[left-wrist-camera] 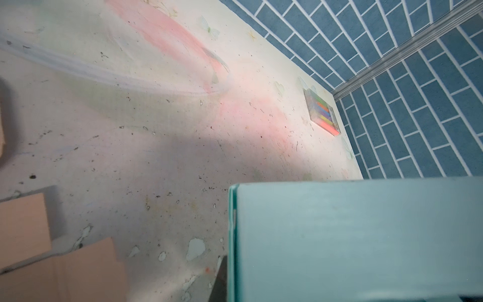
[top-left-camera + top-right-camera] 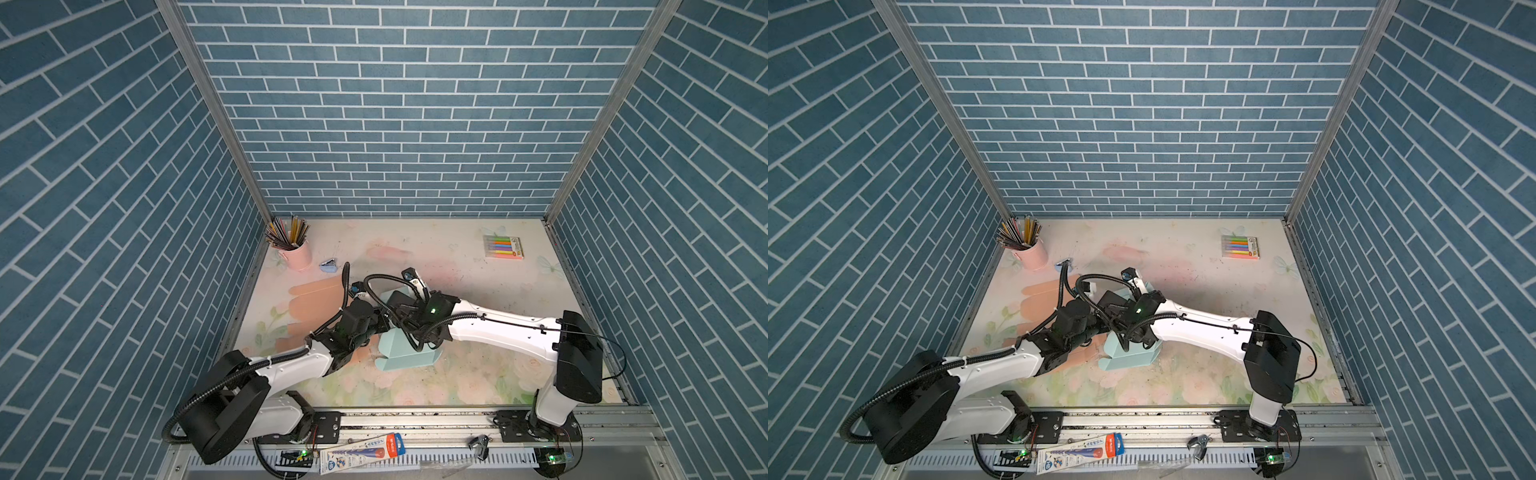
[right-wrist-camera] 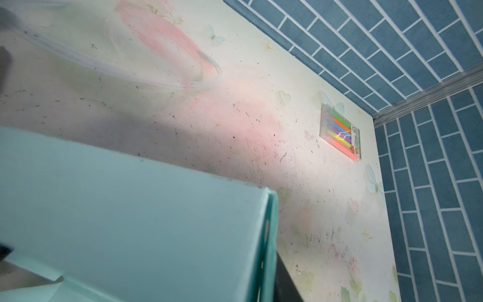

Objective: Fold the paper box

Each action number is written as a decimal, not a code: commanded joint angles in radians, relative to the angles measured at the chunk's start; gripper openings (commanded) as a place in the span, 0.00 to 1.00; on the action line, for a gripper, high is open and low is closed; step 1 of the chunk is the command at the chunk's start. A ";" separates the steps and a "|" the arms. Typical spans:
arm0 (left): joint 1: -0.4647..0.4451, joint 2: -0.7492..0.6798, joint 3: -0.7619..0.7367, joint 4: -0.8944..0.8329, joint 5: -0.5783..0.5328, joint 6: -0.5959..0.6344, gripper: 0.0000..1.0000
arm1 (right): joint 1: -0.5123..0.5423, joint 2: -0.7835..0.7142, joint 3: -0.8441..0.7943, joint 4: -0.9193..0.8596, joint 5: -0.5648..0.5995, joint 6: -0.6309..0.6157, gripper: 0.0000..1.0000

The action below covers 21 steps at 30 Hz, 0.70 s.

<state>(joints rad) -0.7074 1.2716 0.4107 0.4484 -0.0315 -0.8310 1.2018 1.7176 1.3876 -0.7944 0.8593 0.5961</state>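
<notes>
paper box (image 2: 409, 359): upper part hidden under both arms
jaws: hidden on both arms
marker pack (image 1: 323, 115), table's two o'clock: blurred in left wrist view

From my end the paper box (image 1: 352, 235) reads as smooth matt card, pale teal, with a clean-cut edge. The brown sheets (image 1: 23, 224) look like plain matt cardboard. The table cover (image 3: 235, 117) is a printed floral sheet, dull and scuffed, full of dark specks and chipped patches. The marker pack (image 3: 339, 130) has a clear glossy plastic case that catches glare. The walls (image 2: 415, 104) look matt and slightly grainy, and the corner posts (image 2: 210, 104) are brushed metal.
</notes>
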 commanded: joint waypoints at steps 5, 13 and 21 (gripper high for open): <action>-0.005 0.008 0.013 0.071 -0.064 -0.008 0.00 | 0.021 -0.100 -0.053 0.124 -0.081 -0.026 0.35; -0.005 -0.003 0.027 0.049 -0.073 0.009 0.00 | 0.009 -0.069 -0.046 0.088 -0.021 -0.030 0.18; -0.006 0.003 0.036 0.056 -0.068 0.006 0.00 | -0.018 -0.028 -0.033 0.066 0.027 -0.032 0.23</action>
<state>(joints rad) -0.7078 1.2762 0.4129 0.4740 -0.0868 -0.8192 1.1896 1.6711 1.3415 -0.7097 0.8505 0.5491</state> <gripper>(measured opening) 0.093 0.230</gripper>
